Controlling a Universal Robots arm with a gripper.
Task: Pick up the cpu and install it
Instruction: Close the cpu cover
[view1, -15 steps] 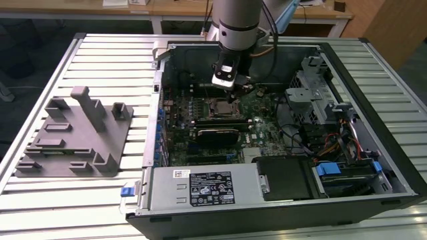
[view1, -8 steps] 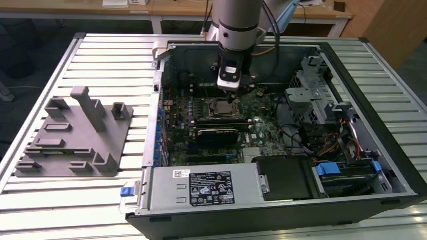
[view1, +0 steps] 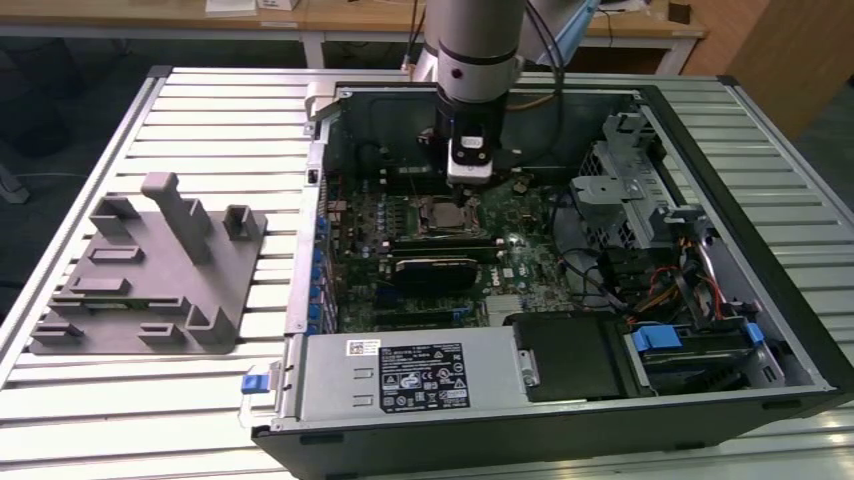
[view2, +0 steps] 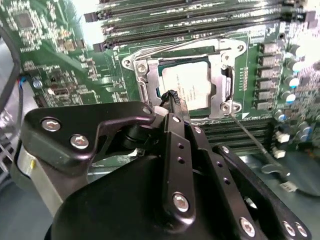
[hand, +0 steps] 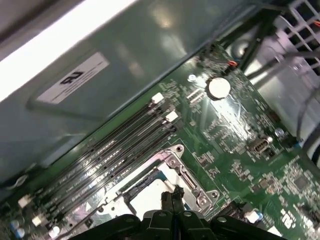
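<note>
On the slatted table (view1: 174, 100) the open computer case (view1: 400, 120) is lying with its green motherboard (view2: 50, 60) facing up, and the gripper (view2: 172, 97), fingers pressed together on nothing, is hanging over the socket (view2: 145, 85) where the cpu (view2: 192, 85) is sitting.

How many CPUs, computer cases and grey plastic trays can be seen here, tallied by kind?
cpu: 1
computer case: 1
grey tray: 1
Total: 3
</note>
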